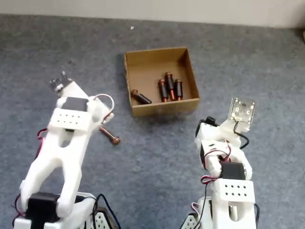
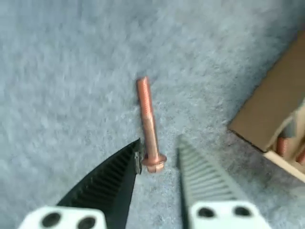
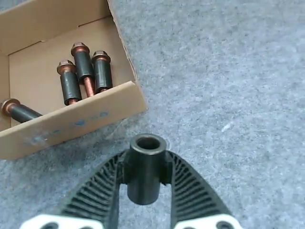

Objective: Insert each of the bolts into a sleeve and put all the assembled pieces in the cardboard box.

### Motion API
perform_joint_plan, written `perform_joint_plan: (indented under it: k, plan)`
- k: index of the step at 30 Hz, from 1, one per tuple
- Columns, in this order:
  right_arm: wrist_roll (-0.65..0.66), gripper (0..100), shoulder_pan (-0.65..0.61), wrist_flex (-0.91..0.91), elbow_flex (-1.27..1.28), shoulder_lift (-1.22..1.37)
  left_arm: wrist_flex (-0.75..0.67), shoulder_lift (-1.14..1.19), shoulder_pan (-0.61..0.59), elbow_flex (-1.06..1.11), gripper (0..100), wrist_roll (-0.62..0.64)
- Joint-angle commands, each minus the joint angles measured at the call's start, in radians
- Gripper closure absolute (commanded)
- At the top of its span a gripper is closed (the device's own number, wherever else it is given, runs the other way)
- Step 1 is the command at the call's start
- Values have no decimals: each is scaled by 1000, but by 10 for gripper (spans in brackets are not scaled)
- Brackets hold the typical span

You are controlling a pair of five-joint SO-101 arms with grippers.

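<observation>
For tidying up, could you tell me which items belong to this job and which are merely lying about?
Job: loose bolt; sleeve in right pincer; cardboard box; four assembled pieces inside.
Lying about: grey carpet.

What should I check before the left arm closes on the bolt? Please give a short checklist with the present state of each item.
1. Left gripper open: ok, its jaws stand apart.
2. Bolt placed for a grasp: ok, it lies flat on the carpet with its head between the jaws.
3. Sleeve held: ok, the right gripper is shut on it.
4. Sleeve bore free: ok, it looks empty.
5. Room in the cardboard box: ok, the four assembled pieces leave bare floor.
</observation>
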Motion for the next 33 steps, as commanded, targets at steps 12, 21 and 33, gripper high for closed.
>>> perform_joint_plan:
  k: [12, 21, 33]
  plan:
    - [-9, 994, 10, -36, -7, -19, 8, -170, -45, -39, 979, -1372]
    - [-8, 994, 12, -36, -7, -18, 74, -13, 28, -36, 926, -1823]
    - [-3, 994, 13, -36, -7, -18, 100, 203, 51, -128, 811, -2110]
